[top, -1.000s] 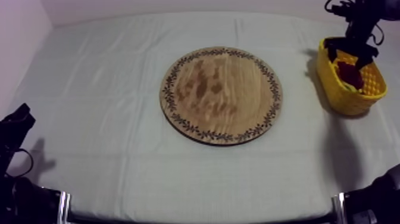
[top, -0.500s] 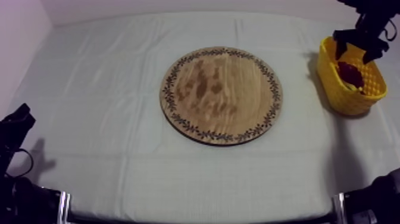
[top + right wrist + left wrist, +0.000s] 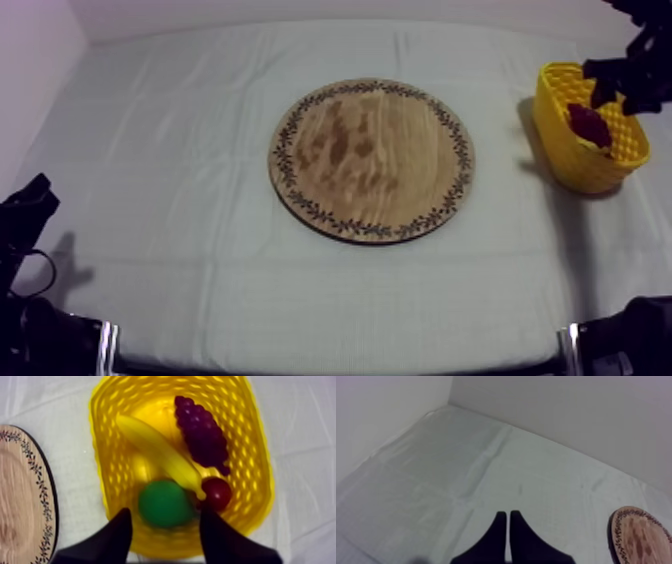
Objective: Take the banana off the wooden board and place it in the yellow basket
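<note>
The yellow banana (image 3: 161,455) lies slantwise inside the yellow basket (image 3: 250,466), between a bunch of dark grapes (image 3: 202,432), a green pear (image 3: 165,503) and a small red fruit (image 3: 218,493). My right gripper (image 3: 165,515) hangs open above the basket with nothing between its fingers. In the top view it hovers (image 3: 622,85) over the basket (image 3: 560,135) at the table's right edge. The round wooden board (image 3: 371,159) in the middle is bare. My left gripper (image 3: 507,520) is shut on nothing and rests low at the left (image 3: 30,205).
Grey-white cloth covers the table. The board's rim (image 3: 35,471) lies close beside the basket, and the board (image 3: 640,536) also lies to the right of my left gripper. A wall borders the table's far and left sides.
My right gripper has lifted out of the basket and drifted toward the right edge, open and holding nothing. The left arm has not moved.
</note>
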You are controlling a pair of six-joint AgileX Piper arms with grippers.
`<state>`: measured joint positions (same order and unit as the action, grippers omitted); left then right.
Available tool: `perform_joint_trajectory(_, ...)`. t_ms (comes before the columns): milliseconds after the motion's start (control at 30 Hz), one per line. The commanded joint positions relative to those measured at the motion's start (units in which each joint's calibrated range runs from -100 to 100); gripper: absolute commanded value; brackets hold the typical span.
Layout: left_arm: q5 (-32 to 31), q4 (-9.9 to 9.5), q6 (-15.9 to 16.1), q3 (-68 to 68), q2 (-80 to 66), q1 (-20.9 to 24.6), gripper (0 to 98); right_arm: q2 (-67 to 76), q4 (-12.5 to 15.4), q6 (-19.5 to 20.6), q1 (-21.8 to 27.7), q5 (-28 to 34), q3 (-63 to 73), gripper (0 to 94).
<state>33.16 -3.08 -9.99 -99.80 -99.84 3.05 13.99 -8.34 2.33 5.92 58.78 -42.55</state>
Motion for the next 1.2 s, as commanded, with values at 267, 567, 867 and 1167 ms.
perform_joint_trajectory(267, -0.02, 0.02, 0.0, 0.02, 0.02, 0.02, 0.1, 25.86, 2.89, -1.16, 1.35, -10.57, -27.62, 18.9)
perform_joint_trajectory(567, -0.02, 0.02, -0.02, 0.02, 0.02, 0.02, 0.1, 44.9, 10.13, -10.1, 3.0, -12.96, -37.03, 3.8)
perform_joint_trajectory(867, -0.02, 0.02, 0.0, 0.02, 0.02, 0.02, 0.1, 65.04, 14.77, -16.56, 3.94, -13.52, -48.87, 0.4)
perform_joint_trajectory(1167, -0.02, 0.04, -0.04, 0.02, 0.02, 0.02, 0.1, 80.29, 12.44, -9.53, 4.22, -18.72, -55.45, 0.3)
